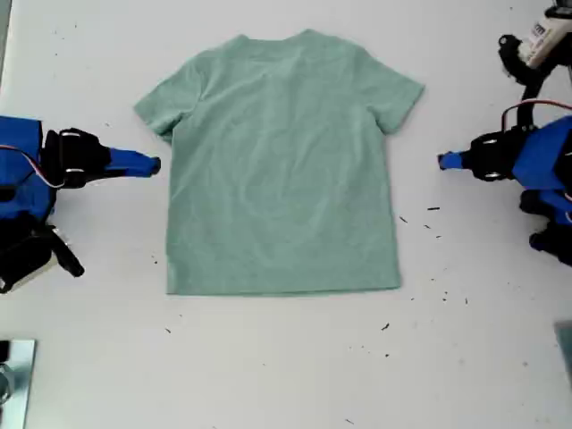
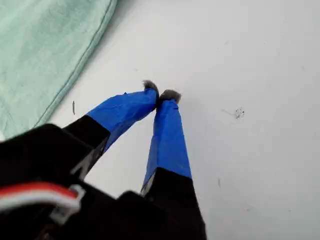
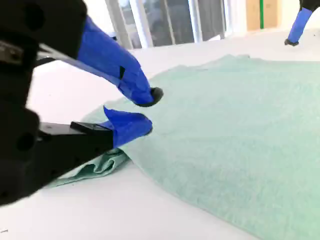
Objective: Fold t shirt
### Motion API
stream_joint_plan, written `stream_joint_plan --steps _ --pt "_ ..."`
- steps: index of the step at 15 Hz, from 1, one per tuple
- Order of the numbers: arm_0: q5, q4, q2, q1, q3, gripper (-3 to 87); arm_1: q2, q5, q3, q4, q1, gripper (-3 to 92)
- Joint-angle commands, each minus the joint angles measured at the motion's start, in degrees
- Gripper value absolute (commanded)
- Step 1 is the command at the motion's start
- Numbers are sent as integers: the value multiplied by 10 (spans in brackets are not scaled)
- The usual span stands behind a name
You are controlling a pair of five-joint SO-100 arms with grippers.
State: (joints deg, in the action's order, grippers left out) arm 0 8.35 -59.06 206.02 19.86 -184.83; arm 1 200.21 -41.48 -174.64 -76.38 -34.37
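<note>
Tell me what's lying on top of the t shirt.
Nothing lies on the t shirt: it is spread flat on the white table, its upper surface bare. My second gripper is open at its edge. Whatever is beneath the cloth is hidden.

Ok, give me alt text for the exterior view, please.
A pale green t shirt lies flat and unfolded on a white table, neck away from the camera. A blue-tipped gripper points at it from each side of the exterior view, neither touching it.

no text, brand or number can be read anywhere; the white label on the arm (image 1: 545, 40) at the exterior view's upper right is blurred.
</note>
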Motion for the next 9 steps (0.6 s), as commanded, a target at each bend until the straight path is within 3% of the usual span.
stream_joint_plan --steps 1,9 --pt "22 -2 5 6 -2 -2 5 272 -34 3 40 20" --pt "19 -2 5 9 -4 -1 5 264 -35 4 28 23"
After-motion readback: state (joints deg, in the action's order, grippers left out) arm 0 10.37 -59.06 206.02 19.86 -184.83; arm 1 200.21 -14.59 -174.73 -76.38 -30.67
